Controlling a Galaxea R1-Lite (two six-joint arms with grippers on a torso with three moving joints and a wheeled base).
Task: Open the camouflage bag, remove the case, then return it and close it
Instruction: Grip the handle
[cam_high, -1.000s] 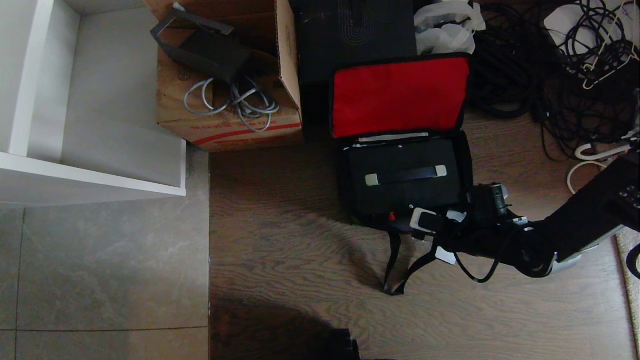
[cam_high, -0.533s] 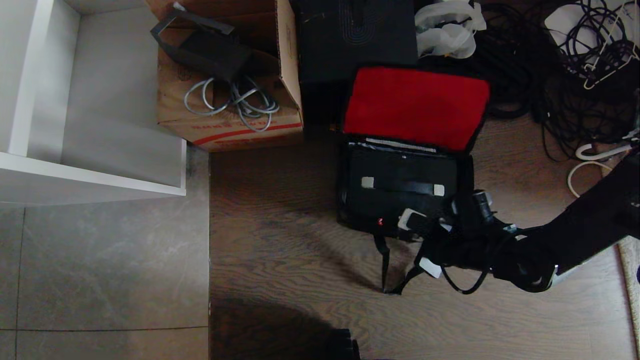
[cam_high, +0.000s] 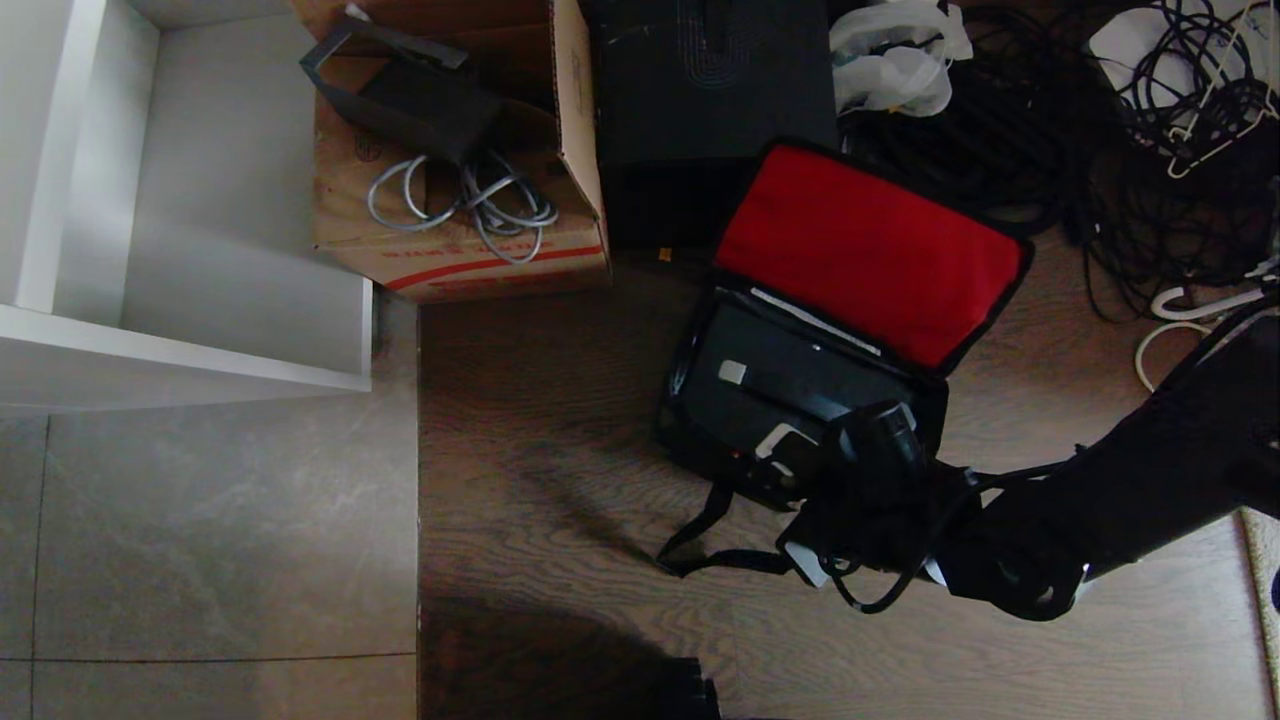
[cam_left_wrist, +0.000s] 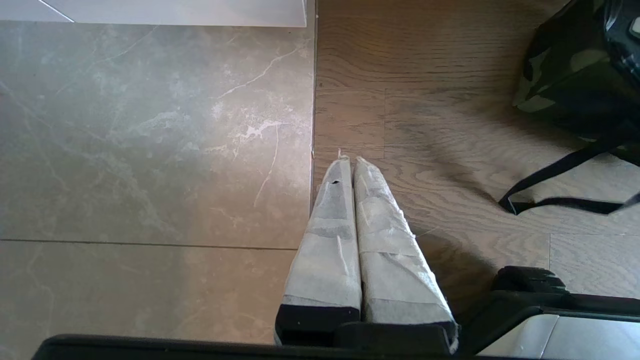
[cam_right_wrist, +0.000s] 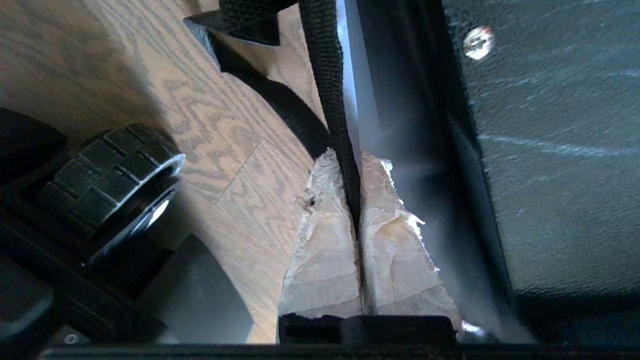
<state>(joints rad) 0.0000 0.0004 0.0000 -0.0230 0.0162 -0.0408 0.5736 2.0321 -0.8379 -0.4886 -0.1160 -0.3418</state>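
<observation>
Right wrist view alone shows right gripper (cam_right_wrist: 356, 172) pinched on bag (cam_high: 700, 455) edge, probably its trim; head view hides that. Left gripper (cam_left_wrist: 348, 165) closed, empty.

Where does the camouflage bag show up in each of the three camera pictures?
Head view: the camouflage bag lies open on the wood floor right of centre, red lid raised, the case inside.
Left wrist view: only a camouflage corner shows, at the upper right edge.
Right wrist view: its black trimmed edge runs through the middle, pinched by the right gripper.
Shared landmark: the black shoulder strap on the wood floor, seen also at.
</observation>
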